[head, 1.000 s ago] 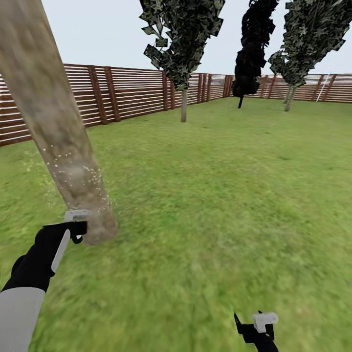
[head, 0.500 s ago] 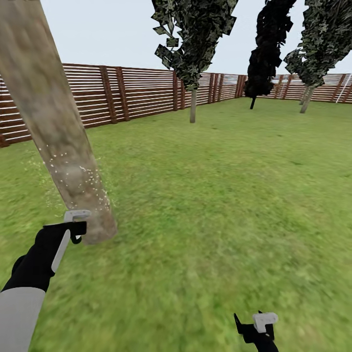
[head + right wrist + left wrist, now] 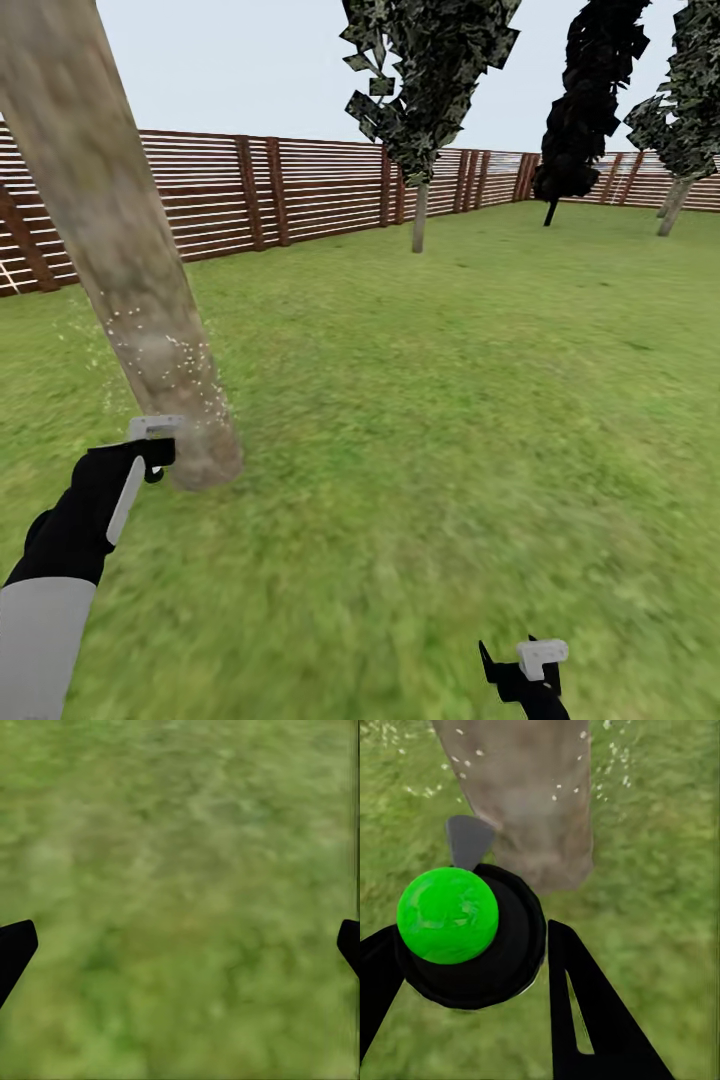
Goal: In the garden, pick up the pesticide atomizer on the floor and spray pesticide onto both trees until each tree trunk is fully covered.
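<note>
Grey-brown and mottled, the tree trunk (image 3: 120,250) leans up out of the grass lawn (image 3: 450,420), and everything else is placed from it. Fine whitish specks of pesticide (image 3: 190,365) dot its lower part and drift over the grass just beside its base; the left wrist view shows the same specks (image 3: 556,791) on the bark (image 3: 529,795) and the turf around it.

Just beside the foot of the trunk hangs the left gripper (image 3: 152,452), on a black forearm with a pale sleeve. In the left wrist view its two black fingers (image 3: 585,1012) stand on either side of the pesticide atomizer (image 3: 472,934), a round black body with a bright green ball on it and a grey nozzle aimed at the trunk. The fingers are closed against that body and hold it.

Well apart from the trunk, low over open grass, is the right gripper (image 3: 525,670). The right wrist view shows its finger tips (image 3: 15,949) spread wide with bare grass between them, gripping nothing.

Beyond the trunk a brown slat fence (image 3: 300,190) rings the lawn, with thin-trunked dark trees (image 3: 425,90) standing near it under a pale sky.
</note>
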